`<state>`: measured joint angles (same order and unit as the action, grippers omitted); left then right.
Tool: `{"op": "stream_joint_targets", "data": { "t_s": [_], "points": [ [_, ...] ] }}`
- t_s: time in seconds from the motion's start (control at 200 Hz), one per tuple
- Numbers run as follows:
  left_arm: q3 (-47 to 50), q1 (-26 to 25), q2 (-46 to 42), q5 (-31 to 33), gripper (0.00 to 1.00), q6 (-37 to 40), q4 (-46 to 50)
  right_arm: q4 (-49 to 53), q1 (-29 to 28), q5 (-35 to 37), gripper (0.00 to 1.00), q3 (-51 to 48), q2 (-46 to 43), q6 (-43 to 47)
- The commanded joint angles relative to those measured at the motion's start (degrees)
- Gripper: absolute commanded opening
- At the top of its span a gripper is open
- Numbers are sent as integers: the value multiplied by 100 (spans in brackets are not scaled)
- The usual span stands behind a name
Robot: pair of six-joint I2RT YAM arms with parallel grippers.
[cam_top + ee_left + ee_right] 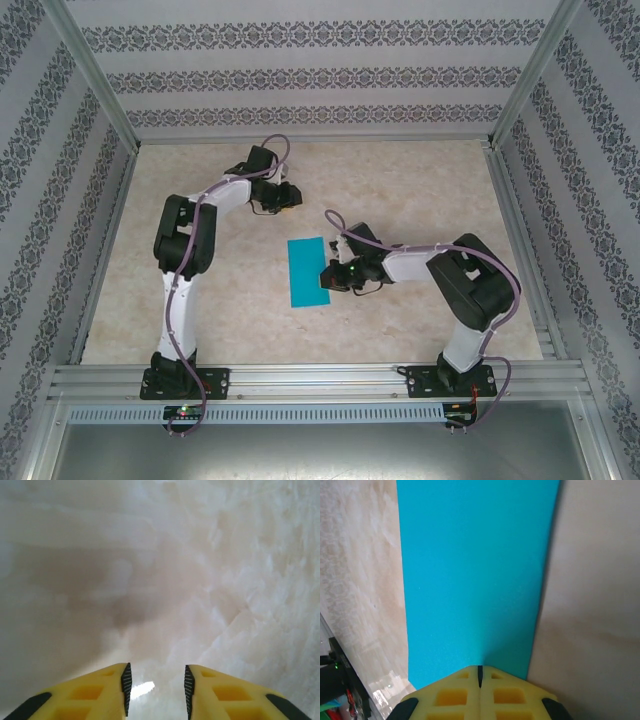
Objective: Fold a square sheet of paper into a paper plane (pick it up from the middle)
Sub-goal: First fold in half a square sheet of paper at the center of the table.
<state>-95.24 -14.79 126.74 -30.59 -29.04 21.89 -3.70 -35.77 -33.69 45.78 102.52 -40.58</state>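
Two grippers differed: the left gripper (157,681) hovered partly open, empty, over the far table (235,570); the right gripper (480,670), closed, met the sheet of paper (475,570) at its right edge.

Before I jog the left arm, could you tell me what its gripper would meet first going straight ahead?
Probably the bare marbled tabletop; the left gripper, jaws apart, frames nothing else, though depth is unclear.

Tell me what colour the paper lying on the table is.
The paper is plain teal-blue with no markings; the right wrist view shows it best.
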Motion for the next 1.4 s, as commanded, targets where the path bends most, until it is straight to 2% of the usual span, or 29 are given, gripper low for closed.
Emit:
{"op": "stream_joint_targets", "data": {
  "t_s": [0.0,0.105,0.235,0.315,0.385,0.624,0.769,1.089,1.399],
  "points": [
    [393,-25,-817,472,46,-387,113,62,-122,493,0,282,480,-579],
    [989,-26,-1314,661,55,-669,37,91,-163,428,0,703,748,-590],
    [1798,-26,-1775,231,57,-910,-299,353,-174,499,0,1002,805,-298],
    [2324,-79,-1926,-553,49,-1130,-867,398,-181,409,0,1088,795,-160],
    [2544,-243,-1912,-898,37,-1133,-996,415,-194,342,0,1126,796,-72],
    [2524,-650,-1452,-681,9,-973,-827,377,-273,267,0,1205,623,118],
    [2225,-767,-1035,-271,0,-833,-256,499,-312,284,0,1154,567,164],
    [2055,-772,-597,285,0,-710,440,707,-413,379,0,694,402,130],
    [1945,-776,-546,230,0,-584,496,997,-430,450,0,-109,-461,96]
  ]
}}
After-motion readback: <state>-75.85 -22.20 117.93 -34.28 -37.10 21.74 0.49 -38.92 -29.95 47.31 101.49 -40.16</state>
